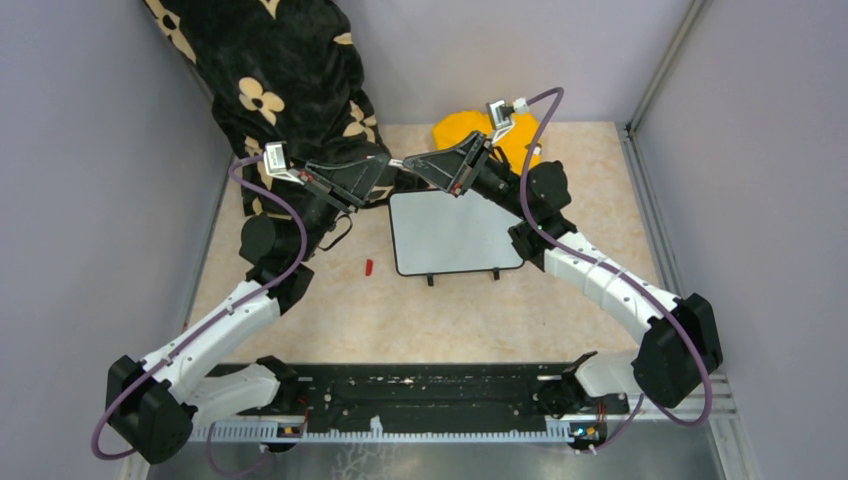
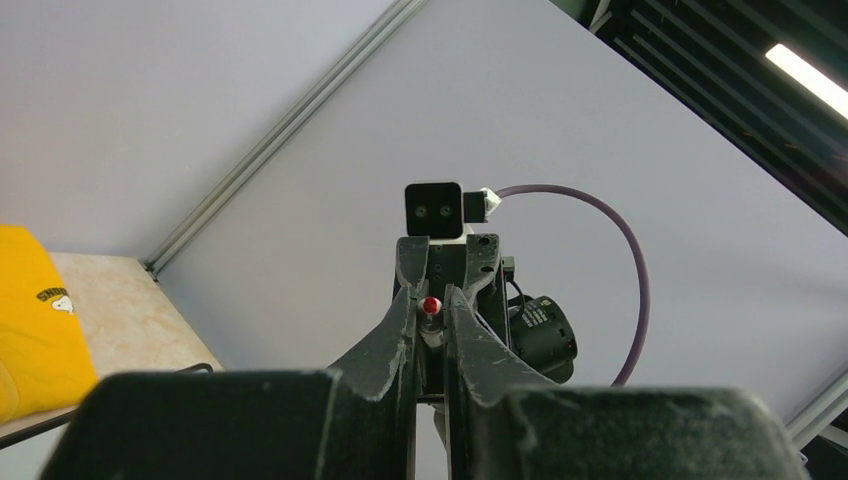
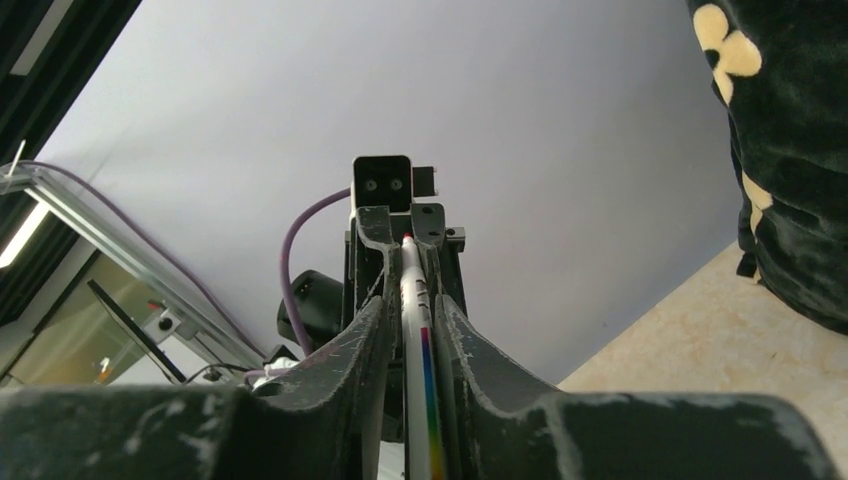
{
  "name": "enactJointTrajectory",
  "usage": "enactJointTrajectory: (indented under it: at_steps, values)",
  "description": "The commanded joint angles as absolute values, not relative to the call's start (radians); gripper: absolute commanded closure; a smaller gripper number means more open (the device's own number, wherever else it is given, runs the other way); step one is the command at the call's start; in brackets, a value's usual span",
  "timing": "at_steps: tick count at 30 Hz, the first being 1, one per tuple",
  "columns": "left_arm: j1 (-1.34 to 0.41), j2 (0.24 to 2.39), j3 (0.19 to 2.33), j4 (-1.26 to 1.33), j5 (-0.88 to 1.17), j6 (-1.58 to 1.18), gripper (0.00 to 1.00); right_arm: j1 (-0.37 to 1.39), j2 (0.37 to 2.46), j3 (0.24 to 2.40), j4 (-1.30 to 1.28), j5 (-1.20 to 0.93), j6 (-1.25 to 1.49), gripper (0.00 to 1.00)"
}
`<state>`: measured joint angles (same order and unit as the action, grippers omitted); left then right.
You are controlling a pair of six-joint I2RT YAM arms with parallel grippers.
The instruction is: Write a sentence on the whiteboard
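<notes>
Whiteboard lies flat on the marble-patterned table, its white face up and its little black feet toward the arms. A yellow garment sits just beyond its far edge. Above that far edge the two grippers meet tip to tip. The left gripper is pinched almost closed on the red-tipped end of a marker pen. The right gripper has its fingers still part open around the pen's white, rainbow-striped barrel, which runs lengthwise between them. A small red cap rests on the table just left of the board. Black fabric with cream flowers is heaped at the far left.
</notes>
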<state>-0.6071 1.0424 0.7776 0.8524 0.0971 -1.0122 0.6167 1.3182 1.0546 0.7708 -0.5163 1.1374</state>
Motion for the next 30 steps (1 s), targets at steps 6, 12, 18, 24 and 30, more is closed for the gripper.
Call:
enactJointTrajectory:
  at_steps: [6,12,18,24,30]
  values:
    - [-0.611,1.047,0.791,0.84,0.1,-1.0,1.0,0.611,1.29,1.08,0.809,-0.529,1.134,0.88]
    - [-0.611,1.05,0.791,0.841,0.1,-1.0,1.0,0.612,1.294,1.08,0.809,-0.539,1.138,0.76]
    - [-0.612,1.052,0.793,0.845,0.097,-0.999,1.0,0.611,1.298,1.084,0.804,-0.546,1.138,0.79]
    - [-0.611,1.057,0.798,0.847,0.095,-0.996,1.0,0.612,1.303,1.083,0.807,-0.552,1.142,0.86]
    - [-0.612,1.061,0.793,0.847,0.104,-0.999,1.0,0.611,1.301,1.083,0.808,-0.553,1.142,1.0]
